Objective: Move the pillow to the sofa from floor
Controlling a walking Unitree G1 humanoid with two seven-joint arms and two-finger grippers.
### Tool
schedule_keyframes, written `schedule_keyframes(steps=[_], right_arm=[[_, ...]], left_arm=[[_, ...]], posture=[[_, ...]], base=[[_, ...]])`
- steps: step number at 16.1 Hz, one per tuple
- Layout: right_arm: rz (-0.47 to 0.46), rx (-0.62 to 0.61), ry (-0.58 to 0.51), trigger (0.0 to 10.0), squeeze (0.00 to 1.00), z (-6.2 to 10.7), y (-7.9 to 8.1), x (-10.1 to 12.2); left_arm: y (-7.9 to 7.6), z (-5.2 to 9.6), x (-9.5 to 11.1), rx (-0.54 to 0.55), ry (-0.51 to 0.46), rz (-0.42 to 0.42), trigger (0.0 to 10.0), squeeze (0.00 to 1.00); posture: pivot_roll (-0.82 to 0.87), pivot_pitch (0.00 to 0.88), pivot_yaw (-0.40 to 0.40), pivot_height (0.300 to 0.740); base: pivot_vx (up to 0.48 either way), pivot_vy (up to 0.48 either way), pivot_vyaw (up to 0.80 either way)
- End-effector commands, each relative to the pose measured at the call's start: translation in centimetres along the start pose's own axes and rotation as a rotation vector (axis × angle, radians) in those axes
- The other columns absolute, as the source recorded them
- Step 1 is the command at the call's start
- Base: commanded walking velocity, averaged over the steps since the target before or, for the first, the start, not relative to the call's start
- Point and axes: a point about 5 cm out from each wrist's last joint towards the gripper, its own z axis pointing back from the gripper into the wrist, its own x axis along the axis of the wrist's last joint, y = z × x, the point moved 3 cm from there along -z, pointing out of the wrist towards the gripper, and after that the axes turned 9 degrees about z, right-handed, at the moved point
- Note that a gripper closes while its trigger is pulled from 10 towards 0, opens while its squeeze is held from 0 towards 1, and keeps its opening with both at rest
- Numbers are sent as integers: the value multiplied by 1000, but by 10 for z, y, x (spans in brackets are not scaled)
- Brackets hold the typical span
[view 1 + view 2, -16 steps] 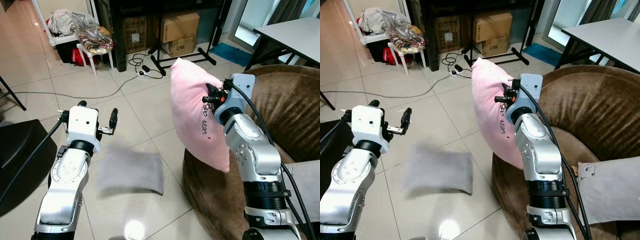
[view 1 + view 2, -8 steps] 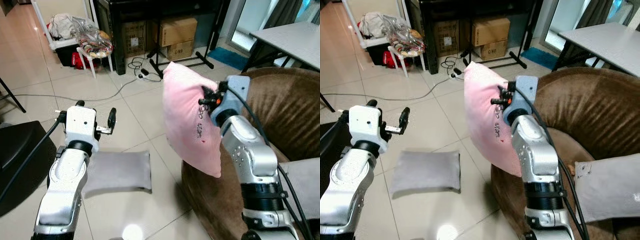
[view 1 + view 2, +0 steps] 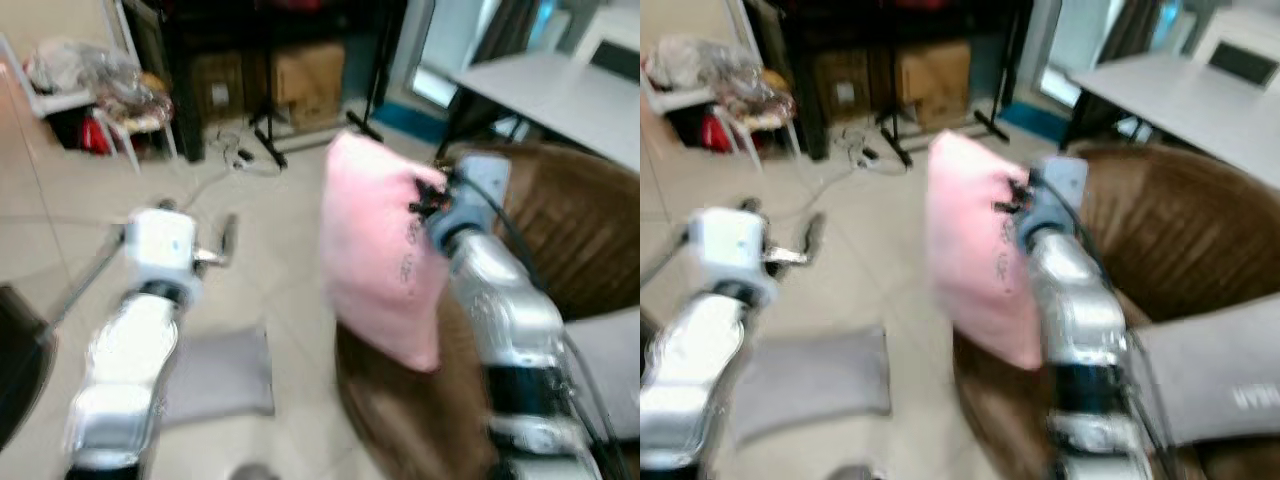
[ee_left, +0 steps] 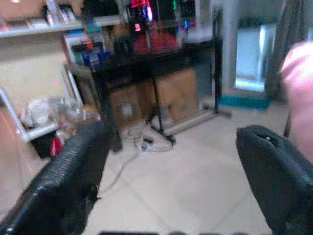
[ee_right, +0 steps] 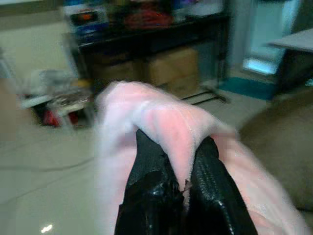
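Carrying the pillow to the sofa

The right pincer (image 5: 183,188) pinches the pink pillow (image 3: 375,255) by its edge, held up over the sofa's (image 3: 580,220) near left arm. The left pincer (image 4: 171,171) is wide and holds nothing. Next: swing right over the seat, then release.

Pale glossy tiled floor (image 3: 280,230), blurred, with a grey cushion (image 3: 215,378) lying flat at near left and cables (image 3: 245,155) trailing toward a black shelving unit (image 4: 146,54) at far centre. Cardboard boxes (image 3: 300,80) under that unit, a white rack with bags and clutter (image 3: 85,75) at far left. Brown sofa (image 3: 1180,230) at right, a grey table (image 3: 1170,95) behind it, bright window light (image 4: 249,54) at far right.
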Motion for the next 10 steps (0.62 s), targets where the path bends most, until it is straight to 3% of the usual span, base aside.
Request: schedule_keyframes(steps=[1,10], right_arm=[[17,-67,-41,10000,0,4,-22,11],[6,-82,-28,10000,0,3,-24,9]], left_arm=[[-16,-2,5,-47,-24,21,10000,0],[-16,-4,5,-52,-21,13,10000,0]], posture=[[-12,0,-80,740],[-10,0,-78,740]], base=[[352,0,-800],[356,0,-800]])
